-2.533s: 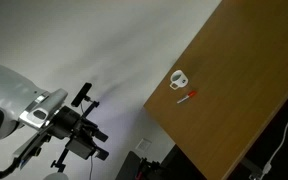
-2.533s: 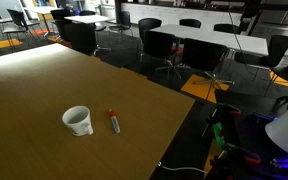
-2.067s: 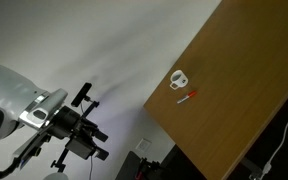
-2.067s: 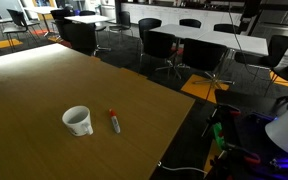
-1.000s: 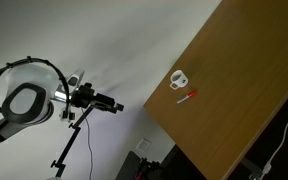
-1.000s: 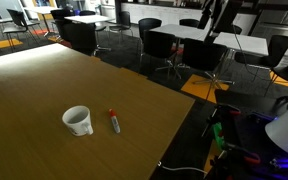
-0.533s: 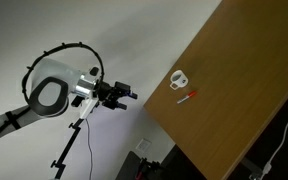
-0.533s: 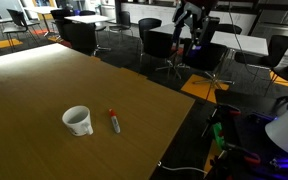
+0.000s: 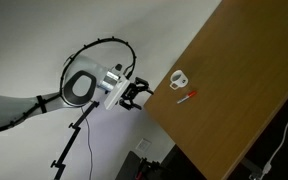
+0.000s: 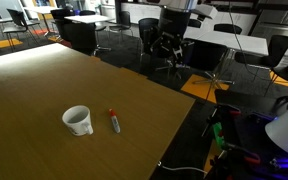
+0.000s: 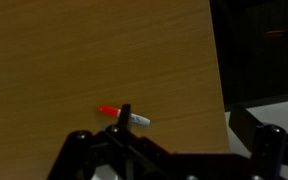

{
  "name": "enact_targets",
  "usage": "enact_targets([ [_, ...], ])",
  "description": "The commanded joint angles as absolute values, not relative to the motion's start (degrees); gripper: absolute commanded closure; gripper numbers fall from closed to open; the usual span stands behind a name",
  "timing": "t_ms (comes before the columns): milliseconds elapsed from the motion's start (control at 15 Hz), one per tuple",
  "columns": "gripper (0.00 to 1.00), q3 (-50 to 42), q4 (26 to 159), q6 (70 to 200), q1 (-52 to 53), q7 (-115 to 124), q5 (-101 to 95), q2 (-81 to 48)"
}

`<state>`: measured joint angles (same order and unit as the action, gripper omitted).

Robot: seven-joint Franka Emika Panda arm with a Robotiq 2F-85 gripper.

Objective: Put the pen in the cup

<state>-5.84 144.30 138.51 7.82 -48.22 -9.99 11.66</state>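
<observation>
The table [image 10: 44, 80] is big and brown; its top is smooth wood with thin lines in it. In an exterior view it fills the near part of a big office room; past it, toward 12 o'clock, stand black chairs [image 10: 162, 45] and other tables [image 10: 84, 20] with pale tops; the floor [image 10: 206, 90] by the table's edge has an orange patch.

The cup [image 10: 77, 120] is small and white and dark inside; it stands upright on the table, and its handle shows in an exterior view [image 9: 180, 78]. The pen [image 10: 114, 121] is tiny and thin; it lies flat on the table at 3 o'clock from the cup, near it but not touching. In the wrist view the pen [image 11: 124, 116] is red at its 10 o'clock end and white at its 4 o'clock end.

The arm [image 9: 84, 88] is up in the air, off the table's edge. The fingers [image 9: 136, 92] look spread apart and hold nothing; they are well apart from the pen and the cup.
</observation>
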Motion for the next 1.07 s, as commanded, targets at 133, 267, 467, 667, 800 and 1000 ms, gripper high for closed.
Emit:
enact_targets([
  [133,0.0,-4.12,143.24,138.47,6.36,-48.6,-9.52,10.29],
  [267,0.0,-4.12,143.13,138.47,6.37,-48.6,-9.52,10.31],
  [467,0.0,-3.22,141.9,145.63,6.06,-52.42,-13.96,7.0],
  [667,0.0,-2.89,140.31,151.34,6.29,-59.86,-14.07,4.17],
  [800,0.0,-2.74,139.2,155.15,6.39,-67.07,-11.96,2.03],
  [1000,0.0,-1.77,137.66,158.87,6.58,-80.64,-5.64,-1.62],
])
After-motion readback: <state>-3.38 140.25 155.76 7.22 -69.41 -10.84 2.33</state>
